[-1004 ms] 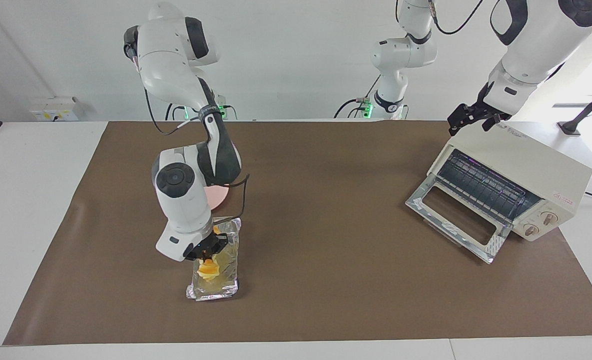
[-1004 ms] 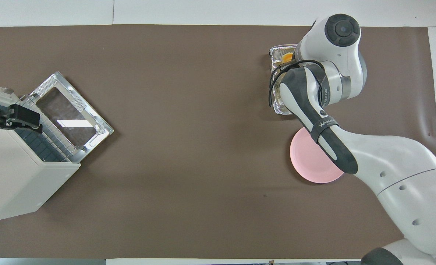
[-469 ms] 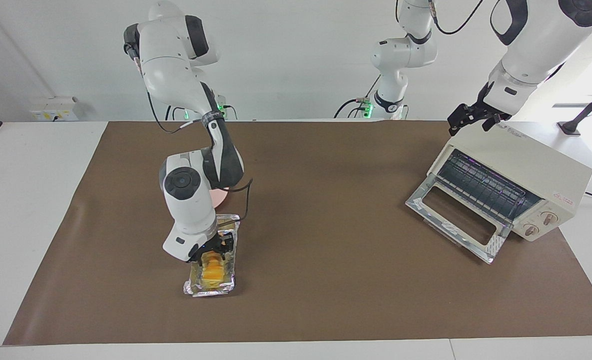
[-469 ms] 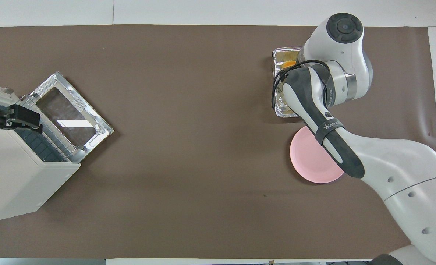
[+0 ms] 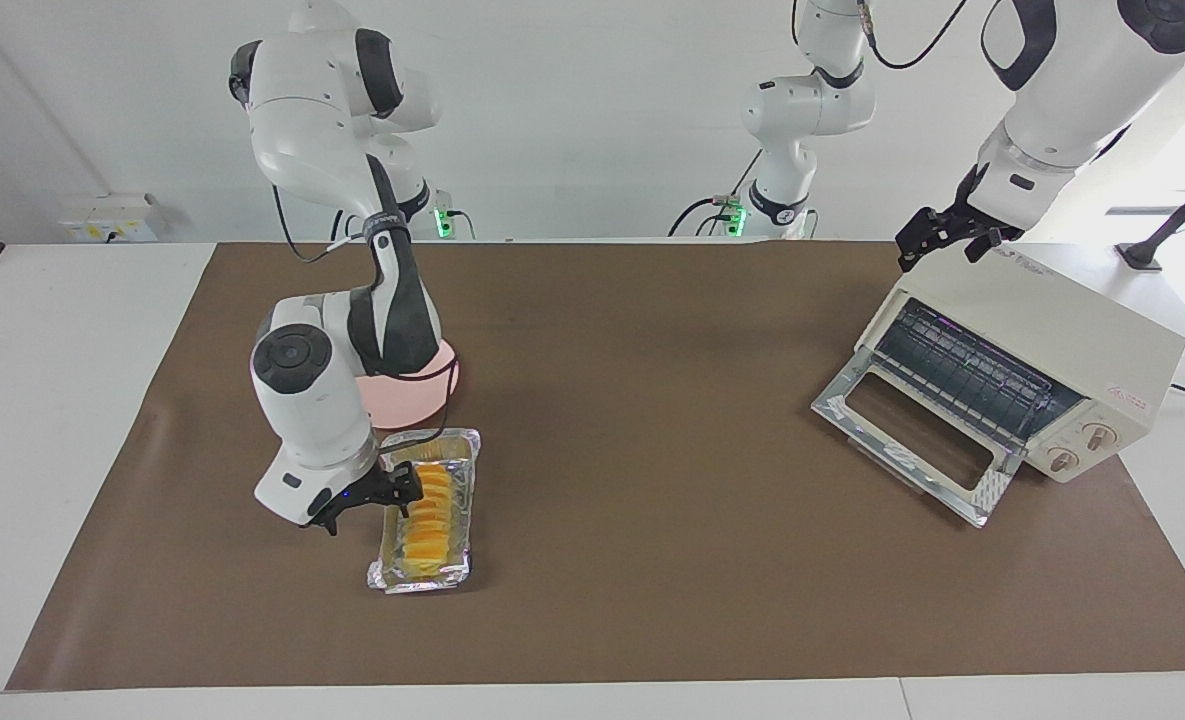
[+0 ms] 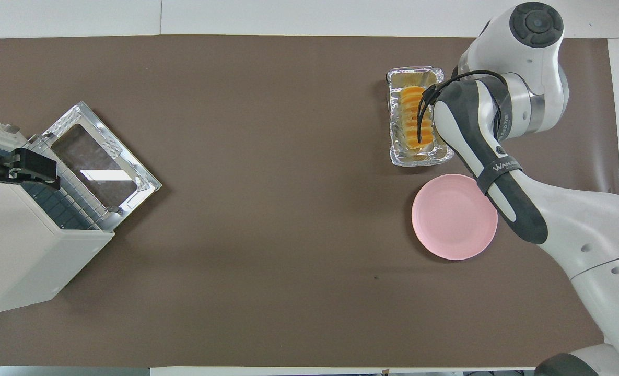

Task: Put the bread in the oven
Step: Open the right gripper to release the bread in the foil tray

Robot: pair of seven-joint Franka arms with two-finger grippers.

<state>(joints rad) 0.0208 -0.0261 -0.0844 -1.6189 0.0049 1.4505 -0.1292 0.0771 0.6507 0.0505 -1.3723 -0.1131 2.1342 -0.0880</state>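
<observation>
The bread (image 5: 425, 512), a ridged yellow-orange loaf, lies in the silver foil tray (image 5: 469, 462); it also shows in the overhead view (image 6: 412, 119). My right gripper (image 5: 370, 500) is low beside the tray, toward the right arm's end of the table. It is open, empty and off the bread. The arm's wrist hides it in the overhead view. The cream-white oven (image 5: 1057, 335) stands at the left arm's end with its glass door (image 5: 907, 440) dropped open and the wire rack showing. My left gripper (image 5: 942, 240) waits open over the oven's top corner.
A round pink plate (image 5: 412, 395) lies next to the tray, nearer to the robots; it shows whole in the overhead view (image 6: 454, 216). A brown mat (image 5: 652, 400) covers the table between tray and oven. The left arm's base stands at the robots' edge.
My right gripper has moved off the bread toward the right arm's end of the table. The bread, earlier bunched under the fingers, now lies flat and uncovered in the tray. The left arm has not moved.
</observation>
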